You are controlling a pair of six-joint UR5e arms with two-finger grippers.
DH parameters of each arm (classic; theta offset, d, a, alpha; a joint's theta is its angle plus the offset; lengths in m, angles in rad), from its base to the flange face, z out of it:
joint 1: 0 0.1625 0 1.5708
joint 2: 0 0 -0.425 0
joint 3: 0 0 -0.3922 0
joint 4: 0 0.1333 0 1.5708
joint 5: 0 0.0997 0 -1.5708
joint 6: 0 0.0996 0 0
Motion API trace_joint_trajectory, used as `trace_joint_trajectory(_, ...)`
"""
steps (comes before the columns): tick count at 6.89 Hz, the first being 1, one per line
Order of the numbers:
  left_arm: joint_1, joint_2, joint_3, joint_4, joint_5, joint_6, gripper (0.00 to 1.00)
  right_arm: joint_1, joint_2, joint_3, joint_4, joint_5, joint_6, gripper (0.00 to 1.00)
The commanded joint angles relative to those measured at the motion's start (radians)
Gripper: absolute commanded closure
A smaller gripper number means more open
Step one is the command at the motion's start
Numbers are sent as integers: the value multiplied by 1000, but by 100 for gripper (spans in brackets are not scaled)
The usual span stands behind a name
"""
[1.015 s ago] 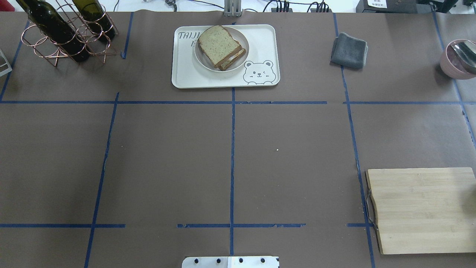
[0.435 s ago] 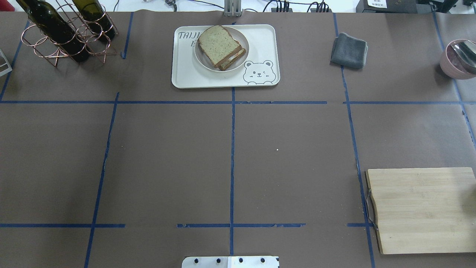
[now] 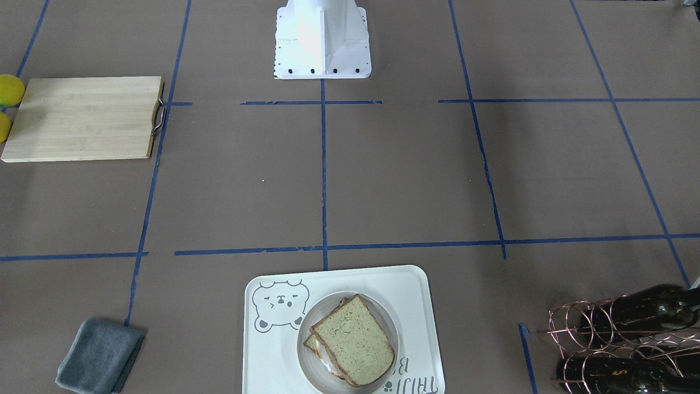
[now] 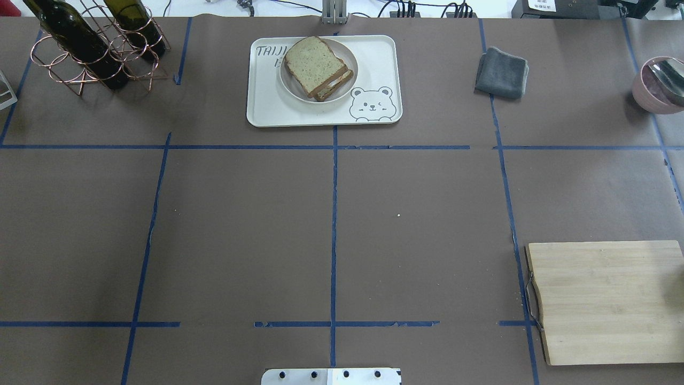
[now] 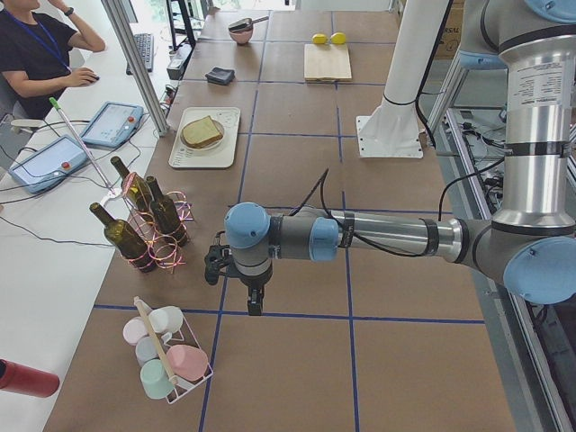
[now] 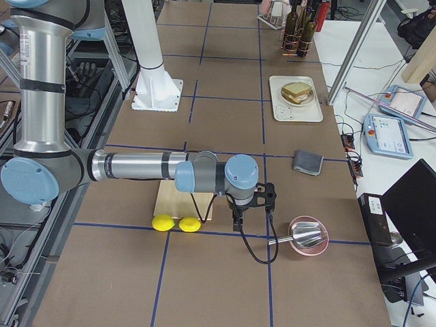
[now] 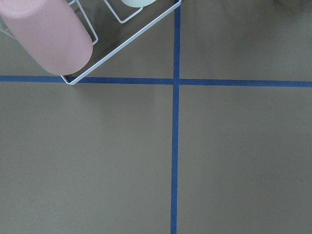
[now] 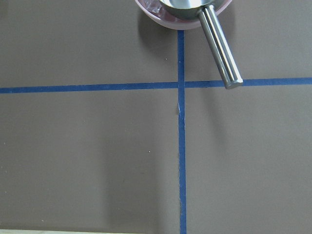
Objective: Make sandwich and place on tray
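Sandwich (image 4: 319, 68), egg-filled, plated on tray (image 4: 267, 101)

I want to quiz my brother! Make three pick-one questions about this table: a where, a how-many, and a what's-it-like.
1. Where is the sandwich? A in a pan; B on a plate on the tray; C in a box.
2. How many lemons? A two; B five; C none.
3. The sandwich is: A open; B cut into bits; C closed, bread on top.
Answers: B, the plate sits inside the tray's rim. A, two yellow ones lie by the board. C, a whole slice covers it.
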Motion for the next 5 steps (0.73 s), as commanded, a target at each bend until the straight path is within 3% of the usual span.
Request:
trace_joint_trajectory(1, -2, 0, 0, 0, 0, 0, 0, 0, -1, 3, 1, -3, 0, 0)
trace_joint_trajectory(5, -14, 0, -1, 0, 1, 0, 0, 0, 2, 3, 0, -3, 0, 0)
